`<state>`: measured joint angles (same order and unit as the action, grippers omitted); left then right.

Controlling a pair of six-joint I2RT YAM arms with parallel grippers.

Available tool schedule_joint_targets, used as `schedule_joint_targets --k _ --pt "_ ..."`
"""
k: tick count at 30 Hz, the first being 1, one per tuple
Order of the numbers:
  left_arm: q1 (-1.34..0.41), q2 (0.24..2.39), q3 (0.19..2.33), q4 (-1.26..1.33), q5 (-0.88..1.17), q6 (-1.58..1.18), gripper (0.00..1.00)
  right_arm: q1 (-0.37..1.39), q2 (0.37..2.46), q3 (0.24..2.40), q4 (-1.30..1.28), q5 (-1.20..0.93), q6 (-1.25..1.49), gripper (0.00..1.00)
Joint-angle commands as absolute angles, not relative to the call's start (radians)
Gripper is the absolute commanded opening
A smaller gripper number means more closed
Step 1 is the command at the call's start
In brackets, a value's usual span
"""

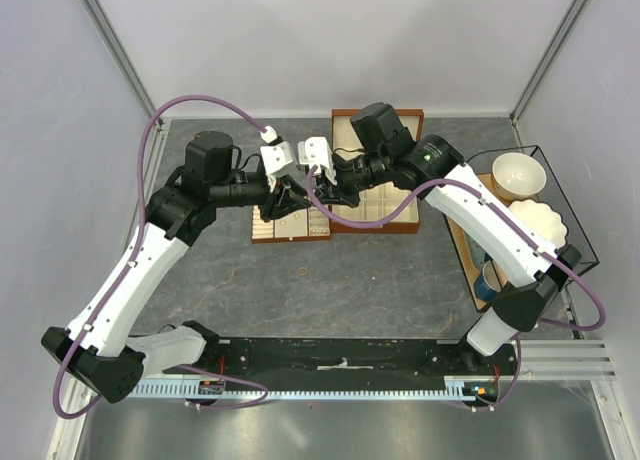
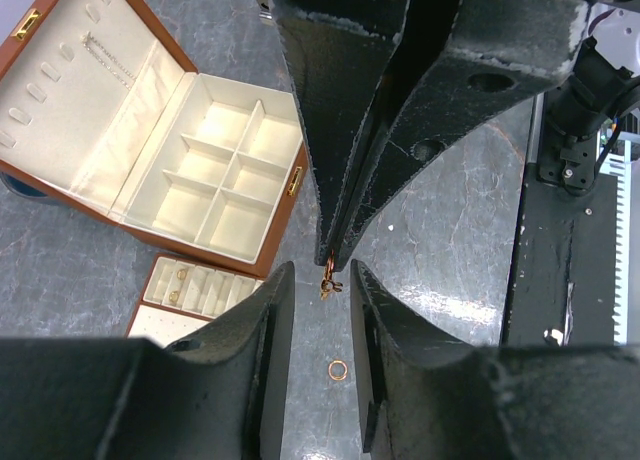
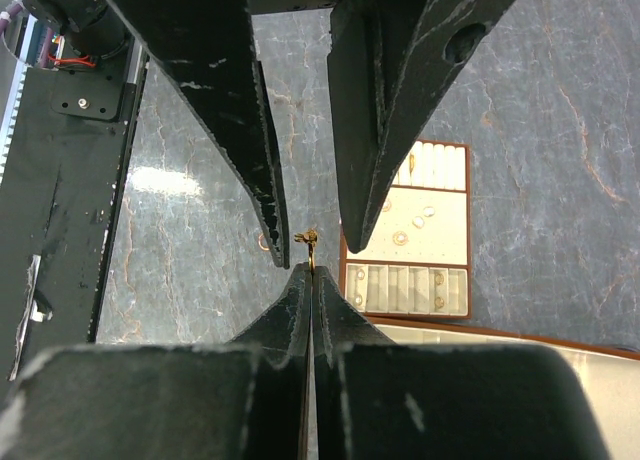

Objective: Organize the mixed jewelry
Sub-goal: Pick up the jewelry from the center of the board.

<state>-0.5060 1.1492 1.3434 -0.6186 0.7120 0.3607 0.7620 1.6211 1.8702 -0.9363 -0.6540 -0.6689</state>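
My right gripper (image 3: 311, 272) is shut on a tiny gold piece of the mixed jewelry (image 3: 311, 239), which sticks out of its tips. My left gripper (image 2: 322, 277) meets it tip to tip, and its jaws stand apart on either side of that piece (image 2: 330, 280) without touching it. Both grippers (image 1: 305, 187) hover above the table beside the slotted tray (image 1: 272, 233). A thin gold ring (image 2: 339, 369) lies on the grey table below them, also seen as the ring (image 1: 303, 271) from above. The tray (image 3: 455, 235) holds several small rings.
The brown wooden box (image 2: 285, 195) lies open with its cream compartments showing, to the right of the tray (image 2: 150, 305). At the right, a wire rack (image 1: 575, 215) holds two white bowls (image 1: 518, 175) and a blue cup (image 1: 488, 280). The arms' black base rail (image 1: 340, 365) runs along the near edge.
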Motion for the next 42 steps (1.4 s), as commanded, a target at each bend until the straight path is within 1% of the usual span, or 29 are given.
schedule_joint_targets --k 1,9,21,24,26,27,28,30,33,35,37,39,42 --pt "-0.509 1.134 1.344 -0.598 0.729 0.383 0.37 0.765 1.605 1.885 -0.914 -0.661 -0.66 0.0" --pt "-0.511 1.132 1.332 -0.598 0.726 0.393 0.37 0.765 1.601 1.885 -0.914 -0.661 -0.66 0.0" --pt "-0.511 1.134 1.327 -0.603 0.718 0.396 0.27 0.764 1.595 1.882 -0.914 -0.664 -0.66 0.0" --pt "-0.509 1.134 1.324 -0.604 0.721 0.396 0.23 0.762 1.595 1.888 -0.914 -0.663 -0.66 0.0" --pt "-0.509 1.138 1.322 -0.604 0.727 0.399 0.18 0.761 1.597 1.893 -0.913 -0.667 -0.655 0.0" --pt "-0.511 1.138 1.322 -0.604 0.727 0.396 0.15 0.759 1.597 1.894 -0.913 -0.667 -0.657 0.0" --pt "-0.509 1.14 1.322 -0.604 0.727 0.396 0.08 0.761 1.595 1.893 -0.913 -0.669 -0.655 0.0" --pt "-0.511 1.143 1.324 -0.603 0.729 0.394 0.03 0.759 1.595 1.893 -0.913 -0.667 -0.652 0.0" --pt "-0.511 1.143 1.324 -0.603 0.73 0.391 0.02 0.761 1.594 1.891 -0.905 -0.663 -0.643 0.01" --pt "-0.511 1.141 1.325 -0.6 0.729 0.388 0.01 0.759 1.591 1.89 -0.896 -0.652 -0.635 0.04" --pt "-0.509 1.143 1.327 -0.6 0.729 0.387 0.01 0.759 1.588 1.885 -0.89 -0.646 -0.627 0.12" --pt "-0.511 1.143 1.328 -0.598 0.729 0.384 0.02 0.758 1.586 1.881 -0.884 -0.638 -0.618 0.25" --pt "-0.509 1.143 1.33 -0.595 0.727 0.382 0.01 0.758 1.583 1.87 -0.881 -0.626 -0.614 0.41"
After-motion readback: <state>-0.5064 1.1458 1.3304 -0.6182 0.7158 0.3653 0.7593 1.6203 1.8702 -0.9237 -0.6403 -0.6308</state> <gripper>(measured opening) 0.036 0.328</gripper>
